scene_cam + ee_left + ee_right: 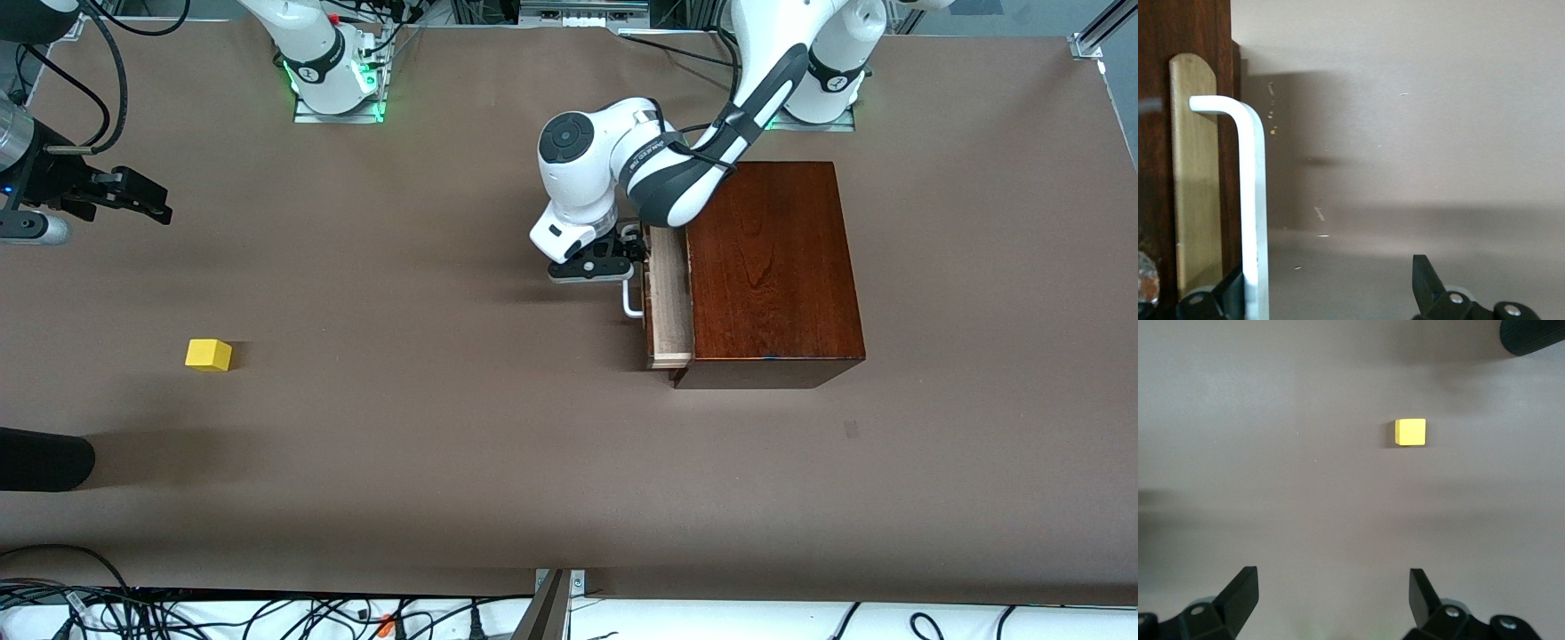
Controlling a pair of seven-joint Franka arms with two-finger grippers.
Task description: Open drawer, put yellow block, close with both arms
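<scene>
The dark mahogany box is sitting on the brown tabletop toward the left arm's end, and everything here is being placed against it. Its drawer is standing slightly pulled out of the box's front, showing a strip of pale wood, with the white handle projecting from the drawer front. The left arm is reaching down from its base to that front, and the left end effector is sitting at the handle. In the left wrist view its fingers are standing wide apart, one on each side of the white handle, without clamping it. The yellow block is lying on the tabletop well apart from the box, toward the right arm's end and a little nearer to the front camera than the drawer. The right end effector is hovering over the tabletop at the right arm's end, well apart from the box, waiting; its fingers are spread wide and holding nothing, with the yellow block lying on the tabletop below it.
</scene>
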